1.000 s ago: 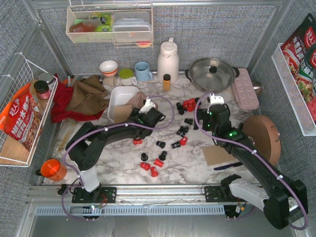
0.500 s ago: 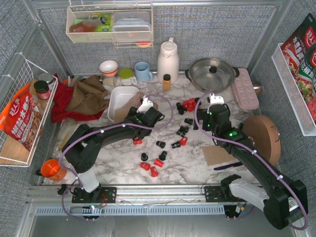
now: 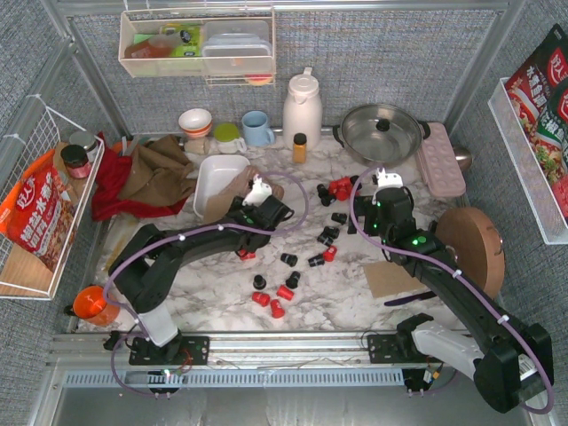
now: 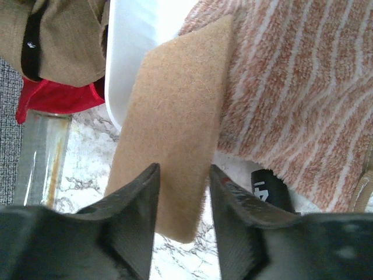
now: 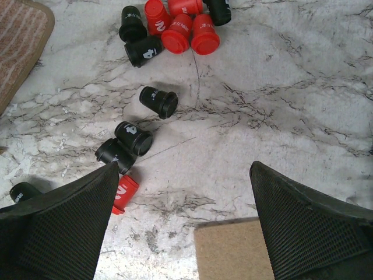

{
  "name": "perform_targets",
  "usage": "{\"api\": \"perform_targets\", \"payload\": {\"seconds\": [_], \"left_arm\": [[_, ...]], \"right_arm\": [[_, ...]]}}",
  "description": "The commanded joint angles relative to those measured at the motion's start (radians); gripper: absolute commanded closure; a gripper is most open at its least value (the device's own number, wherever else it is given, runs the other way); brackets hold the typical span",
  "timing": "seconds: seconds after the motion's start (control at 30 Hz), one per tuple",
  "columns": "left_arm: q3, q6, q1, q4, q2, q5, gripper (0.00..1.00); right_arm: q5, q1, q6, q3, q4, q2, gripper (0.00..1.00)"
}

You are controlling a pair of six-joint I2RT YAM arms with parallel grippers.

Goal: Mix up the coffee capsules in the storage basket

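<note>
Red and black coffee capsules (image 3: 285, 292) lie scattered over the marble table, with a red cluster (image 3: 340, 187) at the back. The white storage basket (image 3: 213, 169) sits left of centre, and a striped pink cloth (image 3: 251, 178) lies against its right rim. My left gripper (image 3: 260, 190) hovers at that rim. In the left wrist view its jaws (image 4: 183, 169) stand apart over the end of a tan felt strip (image 4: 175, 116) that lies across the basket (image 4: 140, 35); one black capsule (image 4: 271, 186) rests beside them. My right gripper (image 3: 382, 177) (image 5: 183, 169) is wide open above bare marble, near black capsules (image 5: 134, 137) and red ones (image 5: 182, 29).
A cardboard piece (image 3: 386, 277) (image 5: 233, 251) lies by the right arm. Along the back stand a thermos (image 3: 302, 108), pot (image 3: 380, 131), amber bottle (image 3: 300, 147), mug (image 3: 257, 129) and bowl (image 3: 195, 121). Brown and red cloths (image 3: 146, 173) lie left, and a round wooden board (image 3: 470, 248) sits right.
My left gripper has crept a little up and left toward the basket rim, its jaws narrowing slightly. The right arm and the capsules have not moved.
</note>
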Motion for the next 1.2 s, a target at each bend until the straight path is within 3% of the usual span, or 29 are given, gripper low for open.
{"api": "perform_targets", "payload": {"seconds": [0.0, 0.1, 0.23, 0.67, 0.83, 1.17], "left_arm": [[-0.007, -0.014, 0.0, -0.009, -0.022, -0.048, 0.62], [-0.011, -0.011, 0.0, -0.005, -0.037, -0.063, 0.84], [-0.011, -0.009, -0.003, -0.006, -0.061, -0.077, 0.99], [-0.051, 0.099, -0.04, 0.091, -0.293, -0.114, 1.0], [-0.169, 0.232, -0.042, 0.312, -0.414, 0.125, 1.0], [-0.509, 0.392, -0.045, 0.801, -0.679, 0.753, 1.0]], "right_arm": [[0.0, 0.001, 0.005, 0.01, 0.003, -0.003, 0.01], [0.001, 0.0, 0.005, 0.01, 0.002, -0.003, 0.01], [0.002, 0.0, 0.005, 0.011, 0.001, -0.005, 0.01], [-0.002, 0.001, 0.012, 0.007, 0.011, 0.0, 0.01], [-0.048, 0.0, 0.0, -0.03, 0.084, -0.014, 0.01], [-0.304, 0.007, -0.067, -0.252, 0.471, -0.16, 0.03]]}}
